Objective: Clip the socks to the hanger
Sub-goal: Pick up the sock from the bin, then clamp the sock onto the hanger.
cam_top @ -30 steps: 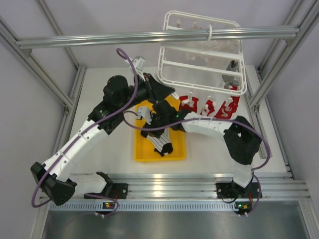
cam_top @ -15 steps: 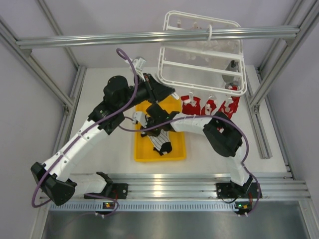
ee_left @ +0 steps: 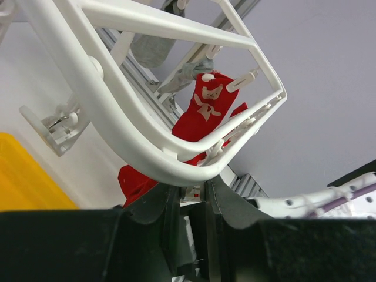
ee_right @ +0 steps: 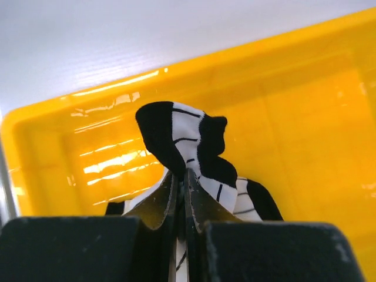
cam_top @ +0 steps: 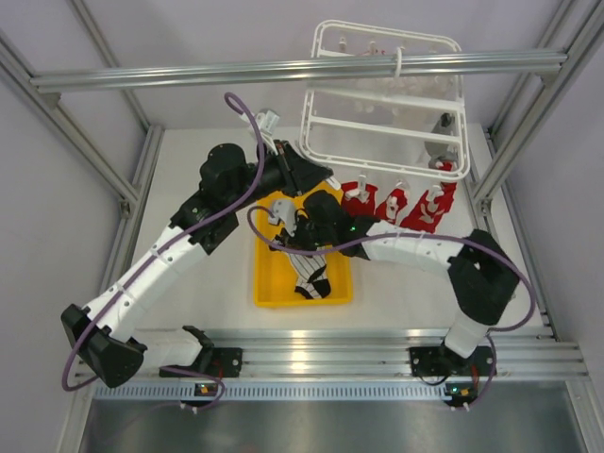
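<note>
In the yellow tray (cam_top: 274, 283) at the middle of the table (cam_top: 387, 288), the right gripper (ee_right: 182, 176) has its jaws pressed tight together on a striped sock (ee_right: 188, 138). It pinches a fold of the white, black-lined fabric, and a black end of the sock stands up above the fingertips. In the top view the rest of the sock trails down into the tray toward 6 o'clock. The right arm reaches in from 4 o'clock, its forearm lying across the table.

At 1 o'clock from the tray is the hanger (ee_left: 126, 132), its hook over the grey beam (cam_top: 283, 71). Three red socks (cam_top: 360, 198) with white markings dangle from clips along its near edge, at 2 o'clock from the tray.

The left gripper (ee_left: 191, 191) sits at the hanger's near left corner, at 12 o'clock from the tray, its arm stretching up from 7 o'clock. Its jaws are drawn in to a narrow gap and the curved rim of the frame crosses right at the fingertips. A bit of white plastic shows between them, so it appears to hold a clip at that corner.
</note>
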Tool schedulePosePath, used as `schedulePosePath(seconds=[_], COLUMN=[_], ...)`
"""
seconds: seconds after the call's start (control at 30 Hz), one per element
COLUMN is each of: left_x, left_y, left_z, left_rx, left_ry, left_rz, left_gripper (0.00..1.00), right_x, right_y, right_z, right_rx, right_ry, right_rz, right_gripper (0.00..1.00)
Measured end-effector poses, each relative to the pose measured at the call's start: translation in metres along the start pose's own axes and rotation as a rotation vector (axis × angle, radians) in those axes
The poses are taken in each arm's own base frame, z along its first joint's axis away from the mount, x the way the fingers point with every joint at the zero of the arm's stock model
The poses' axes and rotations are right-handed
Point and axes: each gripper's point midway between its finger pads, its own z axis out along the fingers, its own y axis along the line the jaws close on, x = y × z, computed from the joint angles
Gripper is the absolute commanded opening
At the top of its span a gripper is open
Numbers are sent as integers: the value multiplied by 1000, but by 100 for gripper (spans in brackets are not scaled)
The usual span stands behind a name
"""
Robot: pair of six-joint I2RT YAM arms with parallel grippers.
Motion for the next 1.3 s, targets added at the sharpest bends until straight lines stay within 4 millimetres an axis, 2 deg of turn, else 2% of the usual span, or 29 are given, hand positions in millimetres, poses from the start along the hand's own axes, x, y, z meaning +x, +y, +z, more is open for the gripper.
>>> schedulePosePath(seconds=[0.1, 0.2, 0.4, 0.53, 0.73, 0.83, 1.03, 1.3], left_x=[1, 1, 1, 1, 2, 3, 9, 12], left_y=[1, 1, 1, 0, 0, -1, -1, 0], left_z=[0, 1, 1, 1, 1, 1, 3, 4], left_rx=[0, -1, -1, 0, 4, 11, 25, 30], left_ry=[0, 1, 1, 0, 3, 9, 29, 45], left_rz=[-7, -15, -18, -19, -25, -25, -27, -22], left_gripper=[0, 0, 0, 0, 0, 0, 0, 0], right_x=[-22, -28, -6, -3, -38, -49, -46, -46], right_y=[7, 15, 26, 31, 17, 9, -7, -13], right_z=[-34, -57, -74, -107, -170, -193, -213, -231], right_rx=[21, 24, 24, 96, 309, 406, 537, 598], right_ry=[-102, -159, -154, -200, -339, -370, -330, -329], right_rz=[-8, -14, -10, -47, -164, -224, -284, -310], right_gripper=[0, 0, 0, 0, 0, 0, 0, 0])
